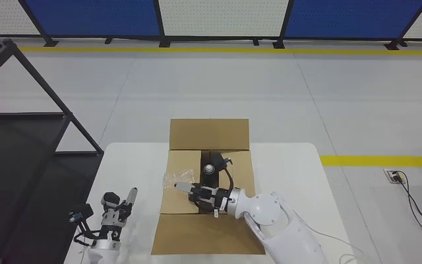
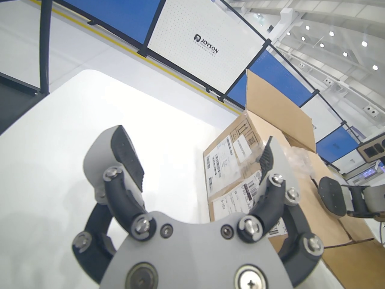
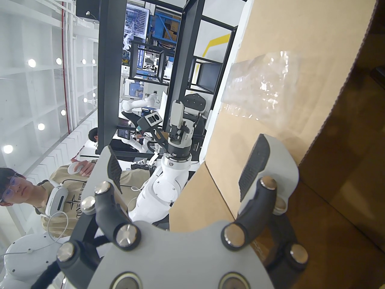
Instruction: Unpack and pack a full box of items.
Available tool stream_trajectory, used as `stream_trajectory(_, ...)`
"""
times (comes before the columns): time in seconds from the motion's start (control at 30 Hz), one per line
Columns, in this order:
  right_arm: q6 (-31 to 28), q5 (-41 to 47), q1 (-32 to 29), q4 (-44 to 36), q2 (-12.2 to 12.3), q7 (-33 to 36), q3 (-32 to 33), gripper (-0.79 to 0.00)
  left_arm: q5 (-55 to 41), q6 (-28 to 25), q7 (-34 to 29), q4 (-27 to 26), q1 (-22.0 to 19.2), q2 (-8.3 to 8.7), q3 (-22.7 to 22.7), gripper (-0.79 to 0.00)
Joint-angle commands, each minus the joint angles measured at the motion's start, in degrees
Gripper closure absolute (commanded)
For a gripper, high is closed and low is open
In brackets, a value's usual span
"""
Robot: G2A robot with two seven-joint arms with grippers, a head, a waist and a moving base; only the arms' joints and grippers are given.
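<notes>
An open cardboard box stands mid-table with its flaps spread out. A crumpled clear plastic bag lies on the left flap; it is also visible as the bag and the bag. My right gripper hovers over that flap just short of the bag, open, holding nothing. My left gripper is low over the table's near left corner, open and empty, facing the labelled box side.
White table has free room left of the box. The front flap lies toward the near edge. A black rack stands off the table's left. The right gripper's finger shows beyond the box corner.
</notes>
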Motion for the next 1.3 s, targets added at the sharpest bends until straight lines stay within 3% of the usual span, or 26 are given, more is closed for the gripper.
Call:
stream_trajectory(0.0, 0.15, -0.17, 0.01, -0.12, 0.00, 0.07, 0.01, -0.785, 6.20, 1.63, -0.08, 0.00, -0.04, 0.14, -0.21, -0.785)
stream_trajectory(0.23, 0.04, -0.17, -0.29, -0.35, -0.06, 0.06, -0.01, -0.785, 24.92, 3.11, -0.04, 0.10, 0.33, 1.00, -2.15, -0.785)
stream_trajectory(0.4, -0.20, -0.23, -0.72, -0.39, -0.04, -0.12, 0.19, -0.785, 37.58, 1.34, -1.54, 2.42, -1.12, 1.70, -2.80, -0.785)
stream_trajectory(0.6, -0.15, -0.20, -1.31, -0.75, 0.01, -0.29, 0.51, -0.785, 38.29, -0.62, -0.84, 6.55, -4.86, 1.20, -0.85, -0.785)
stream_trajectory(0.83, 0.01, -0.25, -1.76, -1.11, 0.02, -0.48, 0.68, -0.785, 30.59, 3.72, 3.43, 10.92, -9.48, -1.10, 4.49, -0.785)
stream_trajectory(1.27, -0.42, 0.00, -1.58, -0.50, -0.10, -0.25, 0.77, -0.785, 32.85, 3.43, 3.89, 13.42, -12.41, -2.68, 8.61, -0.785)
